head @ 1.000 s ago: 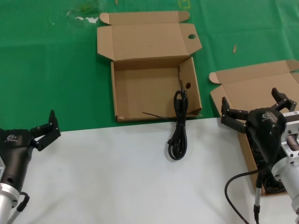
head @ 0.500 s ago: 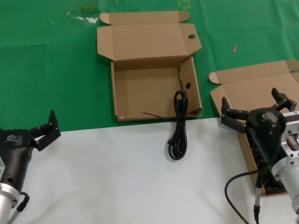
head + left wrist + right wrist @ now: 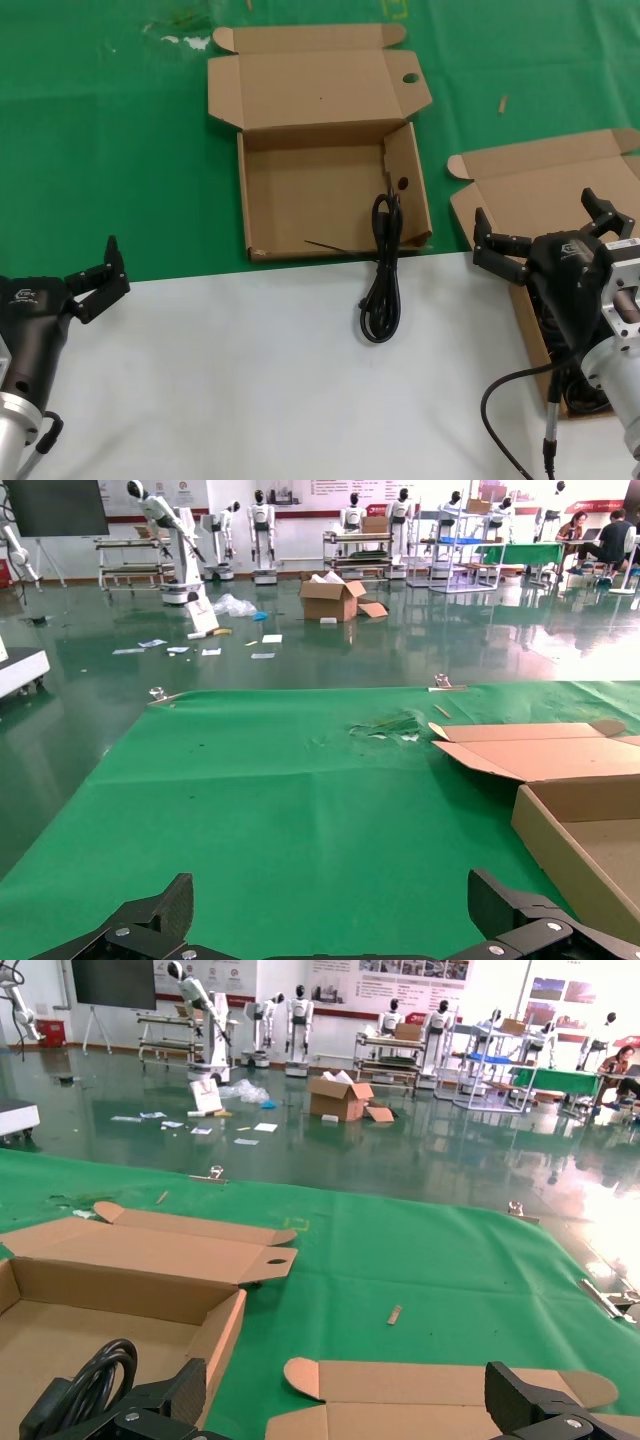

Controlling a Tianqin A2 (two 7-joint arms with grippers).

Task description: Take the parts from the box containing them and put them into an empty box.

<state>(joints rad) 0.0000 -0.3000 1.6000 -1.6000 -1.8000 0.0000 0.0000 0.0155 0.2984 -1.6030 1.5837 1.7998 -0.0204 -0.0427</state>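
Note:
The empty box (image 3: 320, 190) with round holes in its lid tab and side wall lies open on the green cloth. One black cable bundle (image 3: 382, 270) hangs over its front wall, half inside and half on the white table; it also shows in the right wrist view (image 3: 85, 1385). The plain-lidded box (image 3: 545, 190) is at the right, with dark bundles (image 3: 590, 398) mostly hidden behind my arm. My right gripper (image 3: 537, 218) is open and empty above that box. My left gripper (image 3: 100, 280) is open and empty at the far left, away from both boxes.
The near half of the surface is white table (image 3: 250, 380); the far half is green cloth (image 3: 100, 130). The right arm's thick black wire (image 3: 510, 385) loops over the table at the lower right. The holed box's edge shows in the left wrist view (image 3: 590, 830).

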